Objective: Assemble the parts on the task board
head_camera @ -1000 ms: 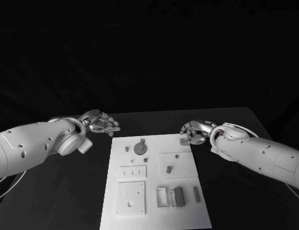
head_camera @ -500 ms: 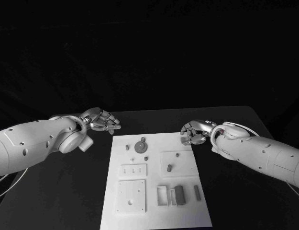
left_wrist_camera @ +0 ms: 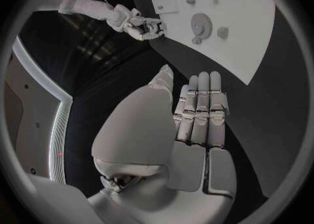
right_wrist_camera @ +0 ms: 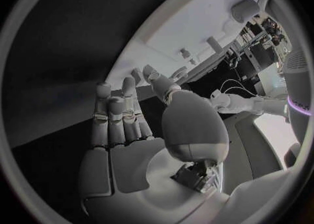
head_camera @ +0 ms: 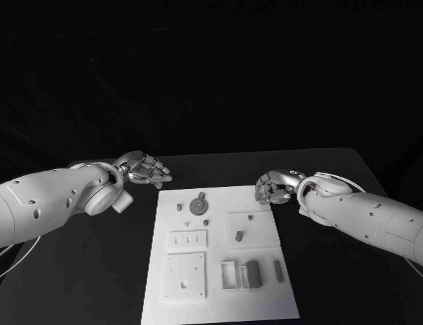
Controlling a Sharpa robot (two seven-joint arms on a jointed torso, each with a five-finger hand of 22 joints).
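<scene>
The white task board (head_camera: 221,298) lies lengthwise in the middle of the black table. On its far end sit a round gear (head_camera: 199,204) and two small pieces (head_camera: 206,222), with a short peg (head_camera: 239,236) in a square plate to their right. Dark and pale bars (head_camera: 253,274) lie near the front. My left hand (head_camera: 145,169) hovers off the board's far left corner, holding nothing, its fingers (left_wrist_camera: 199,109) straight and side by side. Off the far right corner, my right hand (head_camera: 273,186) is empty too, its fingers (right_wrist_camera: 121,116) partly curled. The gear (left_wrist_camera: 201,24) lies to the right of the left hand.
Two flat square plates (head_camera: 187,276) with small holes lie on the board's left half. Bare black table (head_camera: 94,271) stretches on both sides of the board. The table's far edge (head_camera: 260,153) runs just behind both hands.
The whole picture has shifted slightly upward, so the camera moved. Both hands stay by the board's far corners, holding nothing.
</scene>
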